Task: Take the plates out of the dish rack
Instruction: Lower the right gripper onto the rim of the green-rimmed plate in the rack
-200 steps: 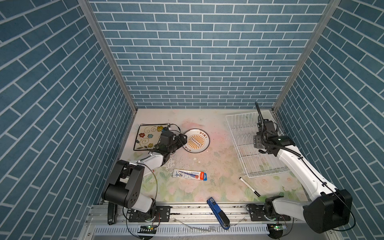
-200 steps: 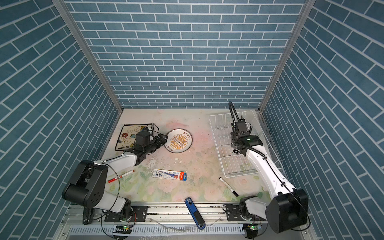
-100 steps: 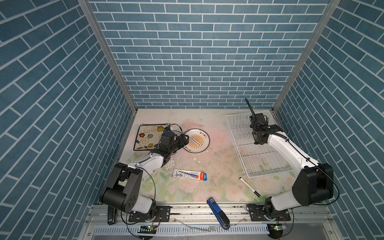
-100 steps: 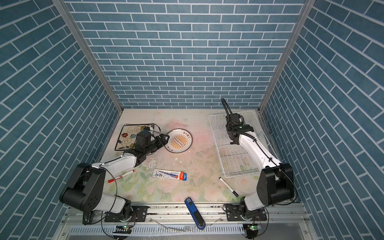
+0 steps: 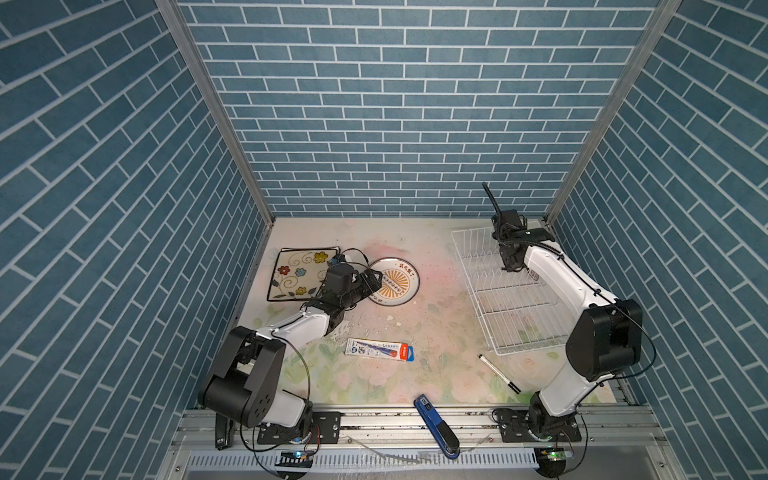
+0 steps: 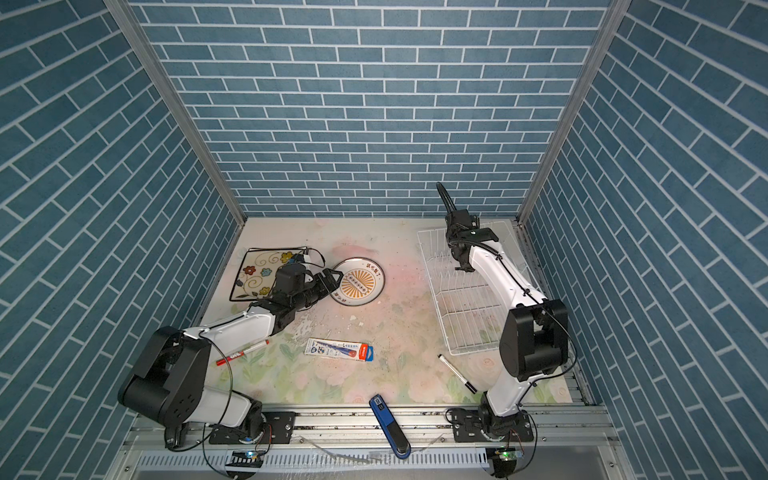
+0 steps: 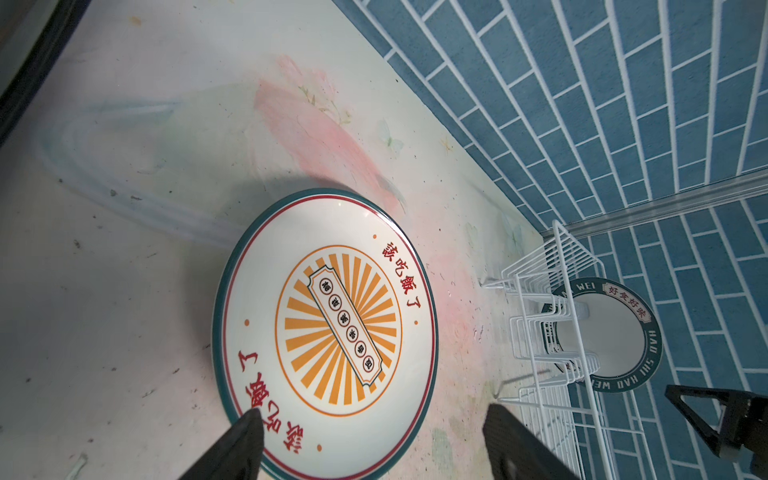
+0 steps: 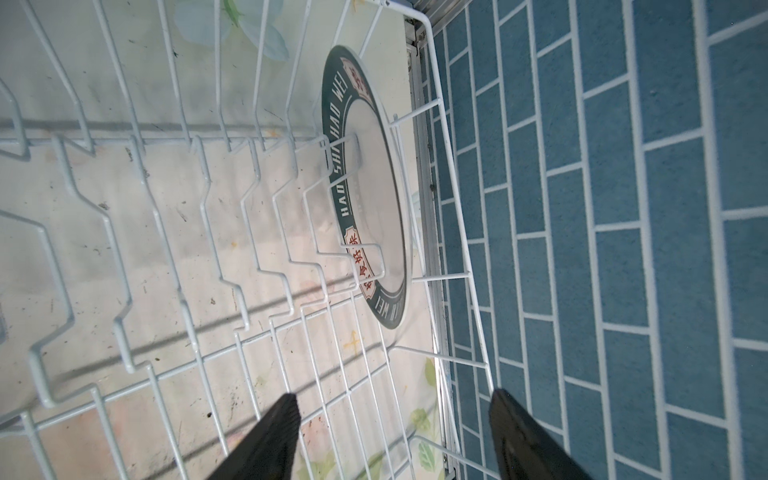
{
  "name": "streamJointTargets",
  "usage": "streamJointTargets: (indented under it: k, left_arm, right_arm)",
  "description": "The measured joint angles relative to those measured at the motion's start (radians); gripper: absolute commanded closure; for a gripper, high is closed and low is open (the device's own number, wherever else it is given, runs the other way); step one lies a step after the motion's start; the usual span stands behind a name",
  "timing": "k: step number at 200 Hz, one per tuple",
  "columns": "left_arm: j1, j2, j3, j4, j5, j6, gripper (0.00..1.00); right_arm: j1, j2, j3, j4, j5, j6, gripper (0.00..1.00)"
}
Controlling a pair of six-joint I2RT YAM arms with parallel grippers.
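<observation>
1. While the flowered square plate [image 5: 301, 272] and the sunburst round plate [image 7: 332, 324] lie flat on the table [image 5: 436, 332], a teal-rimmed lettered plate [image 8: 374, 187] stands upright in the end slot of the dish rack [image 5: 523, 309].
2. Right pincer [image 8: 395, 397]: spread and empty over the rack wires, pointed at that plate but short of it. The step in hand looks like the reach for the last plate.
3. Left pincer [image 7: 372, 415]: spread, holding nothing, at the sunburst plate's edge.
4. Next, the right jaws should straddle the rim, close, and lift clear of the prongs.
</observation>
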Motion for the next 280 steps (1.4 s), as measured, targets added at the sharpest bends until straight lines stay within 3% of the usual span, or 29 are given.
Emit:
streamJointTargets:
  k: [77, 209, 280]
  left_arm:
    - [0.0, -0.032, -0.013, 0.026, 0.0, -0.021, 0.14]
    - [0.0, -0.03, -0.024, 0.059, 0.003, -0.037, 0.14]
    - [0.0, -0.024, -0.03, 0.078, 0.008, -0.045, 0.14]
  right_arm:
    - [-0.051, 0.09, 0.061, -0.027, 0.023, -0.002, 0.35]
    - [-0.122, 0.17, 0.061, 0.09, -0.01, -0.076, 0.53]
    - [-0.124, 0.174, 0.06, 0.143, -0.025, -0.128, 0.71]
